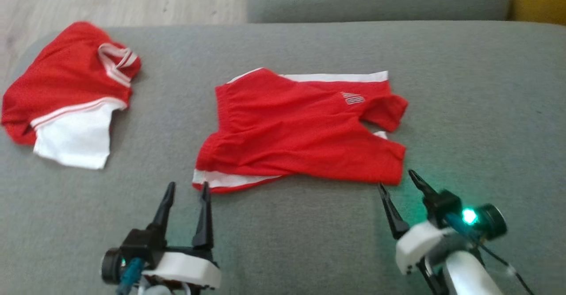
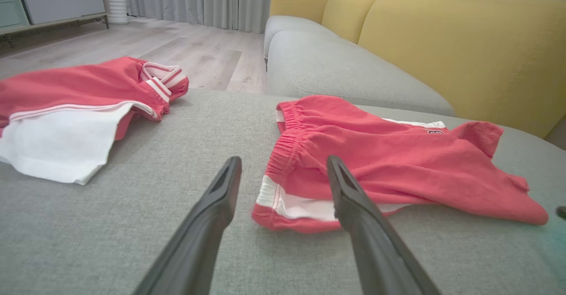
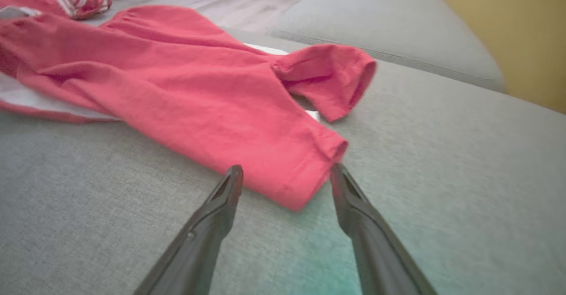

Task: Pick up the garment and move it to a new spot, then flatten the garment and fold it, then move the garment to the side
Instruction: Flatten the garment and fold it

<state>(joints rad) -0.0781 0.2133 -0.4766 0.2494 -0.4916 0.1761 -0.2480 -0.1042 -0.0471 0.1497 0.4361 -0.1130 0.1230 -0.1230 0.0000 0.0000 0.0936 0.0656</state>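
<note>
- Garment – red shorts (image 1: 300,131) – lies mid-cushion on the grey cushion (image 1: 283,250), spread roughly flat. The waistband (image 2: 283,149) points to the robot's left and the two legs to its right; shallow wrinkles run along the cloth.
- Left gripper (image 1: 188,185): fingers apart, nothing between them. The tips sit just short of the near waistband corner with its white stripe (image 1: 221,179). I cannot tell whether the right-hand fingertip touches the cloth.
- Right gripper (image 1: 396,179): fingers apart, empty, bracketing the near leg hem (image 3: 309,184) from just in front.
- Judgement: each arm sits at one near corner so the long near edge can be taken at both ends at once – the setup for a fold away from the robot or a flattening tug.
- The upper leg is kinked and curls toward the lower one; it likely needs smoothing before a clean fold.
- A second red-and-white garment (image 1: 66,96) lies well apart at far left, clear of the work area.
- Fold not yet made; move to the side pending.
</note>
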